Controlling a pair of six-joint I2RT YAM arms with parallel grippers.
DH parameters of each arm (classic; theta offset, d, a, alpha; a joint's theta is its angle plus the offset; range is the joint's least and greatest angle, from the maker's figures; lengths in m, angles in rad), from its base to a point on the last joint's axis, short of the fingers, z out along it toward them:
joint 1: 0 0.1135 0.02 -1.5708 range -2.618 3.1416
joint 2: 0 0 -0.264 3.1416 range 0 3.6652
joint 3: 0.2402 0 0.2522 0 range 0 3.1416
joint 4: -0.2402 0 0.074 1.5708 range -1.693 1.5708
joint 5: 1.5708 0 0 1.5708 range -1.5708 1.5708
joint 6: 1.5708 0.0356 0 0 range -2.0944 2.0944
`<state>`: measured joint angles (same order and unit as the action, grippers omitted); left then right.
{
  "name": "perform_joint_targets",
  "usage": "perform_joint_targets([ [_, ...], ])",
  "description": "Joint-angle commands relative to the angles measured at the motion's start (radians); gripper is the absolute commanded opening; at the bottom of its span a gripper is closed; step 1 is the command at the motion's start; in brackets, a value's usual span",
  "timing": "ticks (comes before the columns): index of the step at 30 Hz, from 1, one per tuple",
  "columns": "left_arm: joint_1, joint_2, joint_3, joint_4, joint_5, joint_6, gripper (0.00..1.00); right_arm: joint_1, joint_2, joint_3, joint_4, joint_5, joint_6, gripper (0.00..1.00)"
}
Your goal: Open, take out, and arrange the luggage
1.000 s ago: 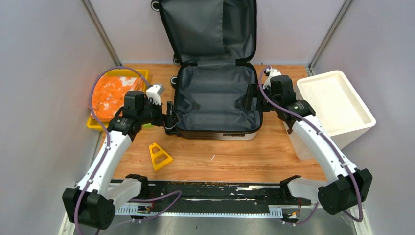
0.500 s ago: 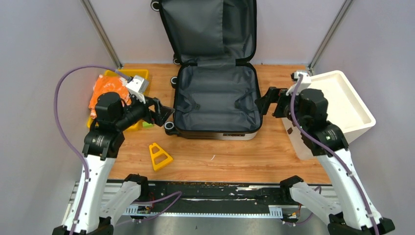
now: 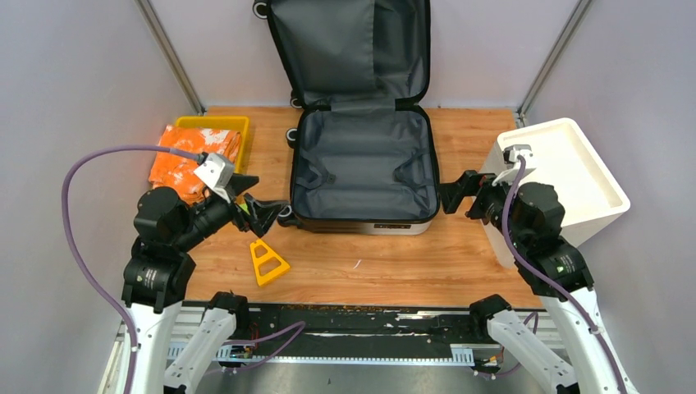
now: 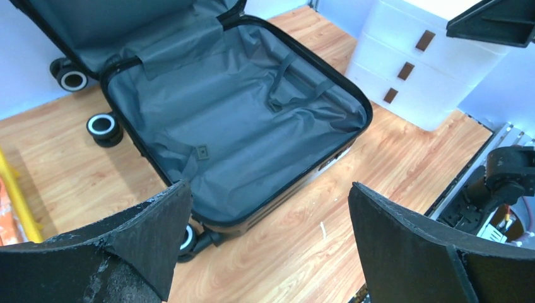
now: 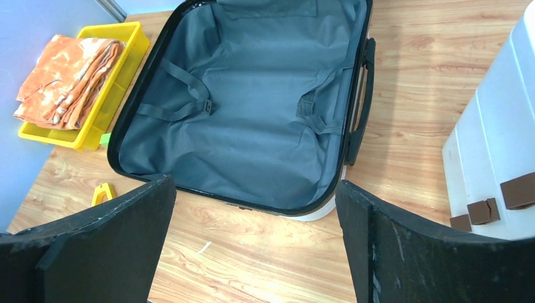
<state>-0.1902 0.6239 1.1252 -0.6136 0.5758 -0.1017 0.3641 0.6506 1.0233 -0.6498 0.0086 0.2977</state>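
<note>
Luggage [image 3: 364, 168], a small hard-shell suitcase lined dark grey, lies open and empty between left claw [image 3: 259, 201] and right claw [image 3: 464, 193], both wide. Arranging seemingly comes next.

A yellow tray [image 3: 215, 121] is located at the far left of the wooden table [image 3: 386, 258]. A folded orange cloth [image 3: 176, 160] is laid in the tray and overhangs one rim. A small green item [image 5: 105, 138] is seen just beside the tray's near corner; its kind cannot be told. A yellow triangular frame [image 3: 267, 262] is laid flat on the table, near the front left. A white bin [image 3: 566, 168] is placed at the right edge. Brown tabs [image 5: 484, 210] are fitted on its side wall. A black rail [image 3: 361, 320] is mounted along the near edge.
</note>
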Motion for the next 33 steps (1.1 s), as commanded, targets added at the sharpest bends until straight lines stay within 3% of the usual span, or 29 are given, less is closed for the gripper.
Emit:
perform_joint_targets([
  [1,-0.004,-0.029,-0.032,-0.013,-0.024,0.014,1.0,0.001,-0.028,0.012,0.07,-0.032,0.032,1.0],
  [8,-0.003,-0.02,-0.002,-0.051,-0.076,0.063,1.0,0.001,-0.077,0.003,0.119,-0.035,0.024,1.0],
  [22,-0.004,0.032,-0.016,0.031,-0.076,-0.079,1.0,0.001,-0.092,-0.015,0.129,0.043,0.032,1.0],
  [33,-0.004,0.014,-0.052,0.083,-0.139,-0.115,1.0,0.001,-0.078,-0.017,0.122,0.008,0.069,1.0],
])
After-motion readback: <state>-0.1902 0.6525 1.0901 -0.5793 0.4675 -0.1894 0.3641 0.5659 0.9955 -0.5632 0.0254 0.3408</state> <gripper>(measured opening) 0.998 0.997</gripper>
